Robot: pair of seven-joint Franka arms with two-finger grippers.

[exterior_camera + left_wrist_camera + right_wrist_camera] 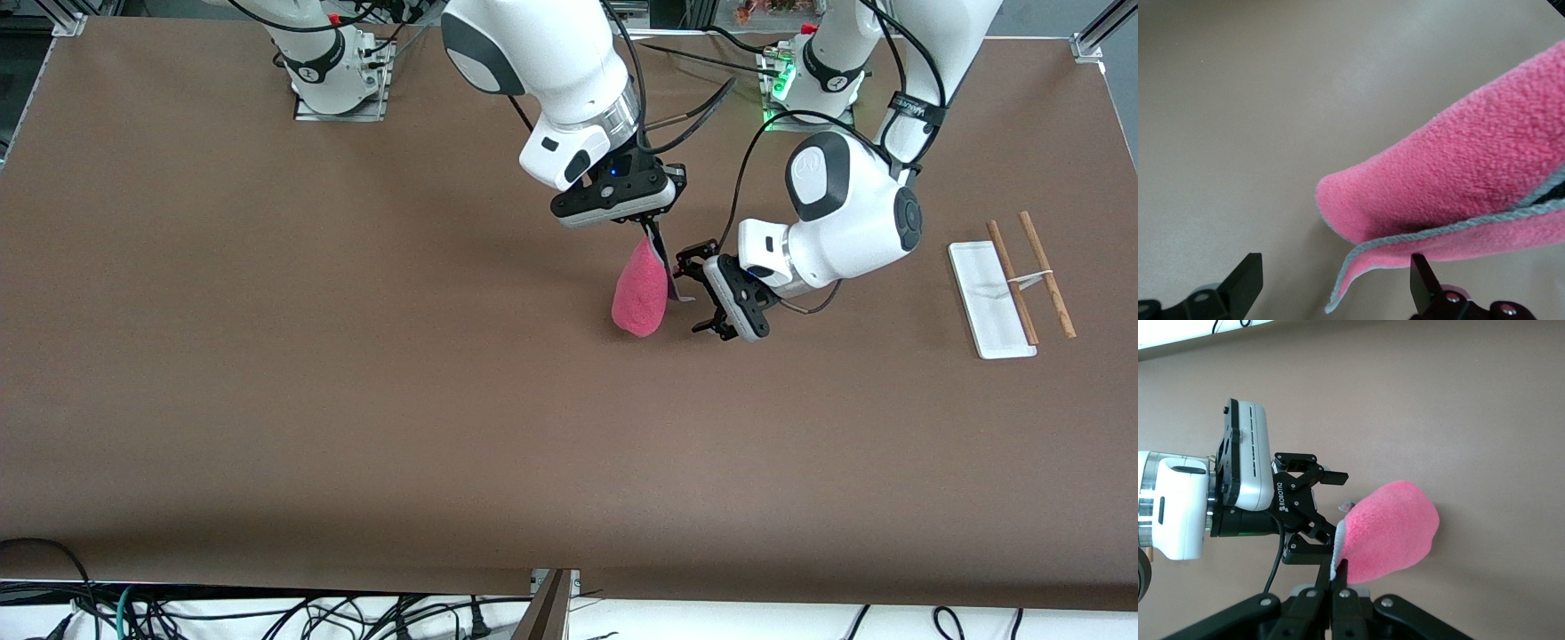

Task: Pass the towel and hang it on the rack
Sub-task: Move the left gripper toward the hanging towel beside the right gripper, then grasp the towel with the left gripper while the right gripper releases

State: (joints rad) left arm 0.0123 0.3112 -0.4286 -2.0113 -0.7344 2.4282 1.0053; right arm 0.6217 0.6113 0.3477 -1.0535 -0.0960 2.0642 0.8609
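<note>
Over the middle of the brown counter (356, 356), the right arm's hand (653, 233) hangs with its two fingers pinched tight on the top edge of the towel (642, 293), a small soft cloth showing fuzzy pink-red with a pale grey edging. The towel dangles from that pinch in a folded, drooping lobe, its rounded lower end low over the counter; whether it touches the surface I cannot tell. In the right wrist view the same pinch shows plainly: the two dark fingers (1338, 577) meet on the grey hem, and the pink lobe (1388, 537) hangs from them.

Just beside the towel, toward the left arm's end of the counter, the left arm's hand (698, 293) is turned on its side and faces the cloth. Its fingers stand wide apart, one by the towel's upper edge and one lower, and nothing is gripped between them. The left wrist view shows the two black fingertips (1245, 280) spread wide, with the towel's folded grey-edged hem (1438, 200) reaching in between them near one fingertip.

Well apart, near the left arm's end of the counter, stands the rack (991, 302): a flat white rectangular base with two thin light-brown wooden rods alongside it. Nothing hangs on it.
</note>
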